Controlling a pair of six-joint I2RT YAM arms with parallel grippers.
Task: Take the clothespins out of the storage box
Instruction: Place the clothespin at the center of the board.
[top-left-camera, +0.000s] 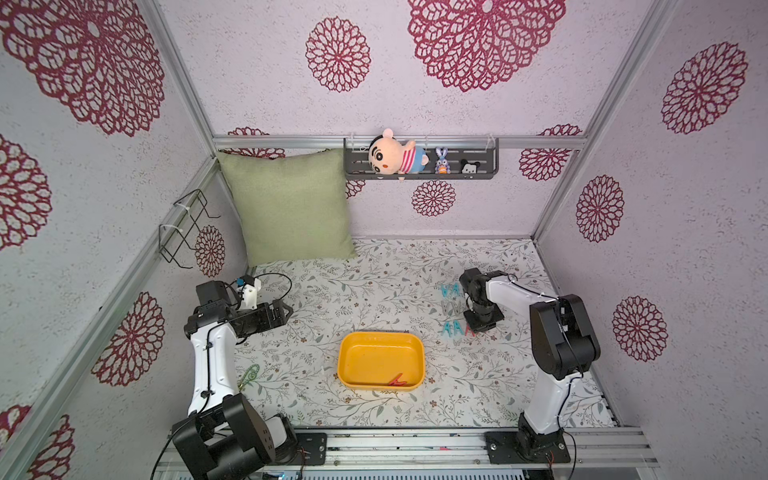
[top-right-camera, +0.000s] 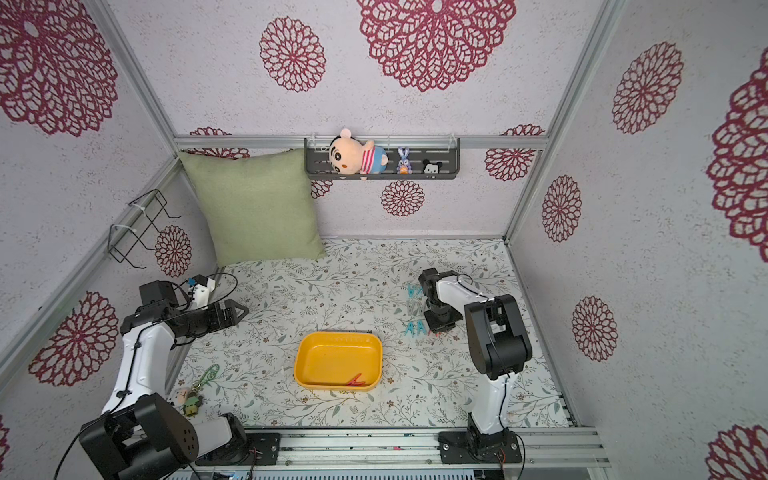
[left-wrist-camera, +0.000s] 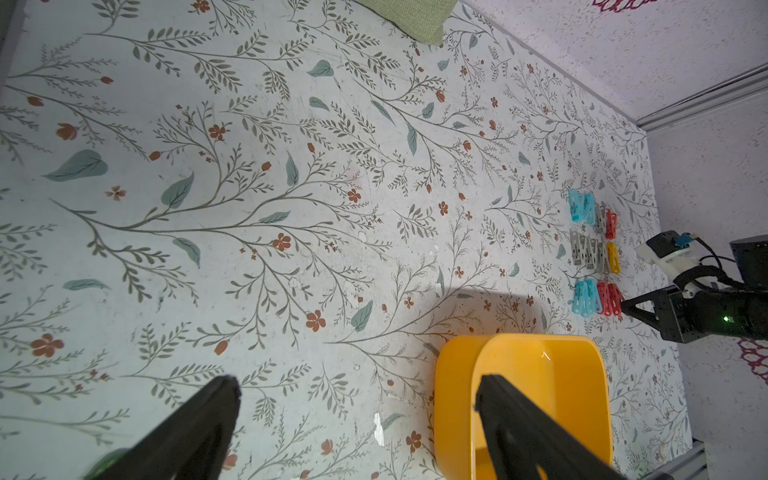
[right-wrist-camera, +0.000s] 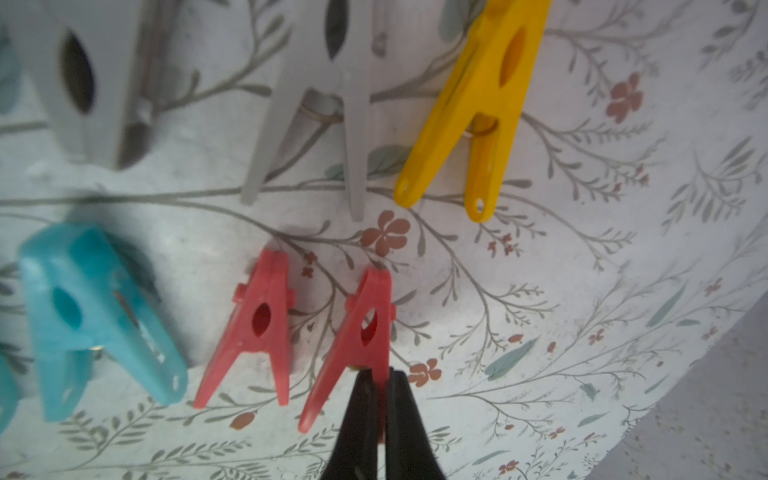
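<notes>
Nearest the bases: storage box (top-left-camera: 345, 357), holding a single red clothespin (top-left-camera: 397, 380) down in its 5 o'clock corner, close against the near wall. Next in line, by the look of it. Come down steeply there, clear of the rim.

Out at 10 o'clock from the box: left gripper (top-left-camera: 286, 311), spread wide, empty, well apart from everything. Best left parked.

Out at 2 o'clock from the box: right gripper (right-wrist-camera: 384, 376), pressed together on one leg of a red clip (right-wrist-camera: 361, 328), seemingly down on the table (top-left-camera: 316, 374), just beside a second red clip (right-wrist-camera: 259, 320). Teal clip (right-wrist-camera: 91, 316) next along that row. Farther on, another row with a grey clip (right-wrist-camera: 328, 83) and a yellow clip (right-wrist-camera: 478, 104).

Step in hand, most likely: letting go. Check for both legs flat on the cloth first. Open gently and only partway, keeping clear of the neighbour. Rise straight up before swinging back toward 8 o'clock and the box. Watch for a light clip sticking to a pad or skidding out of line.
</notes>
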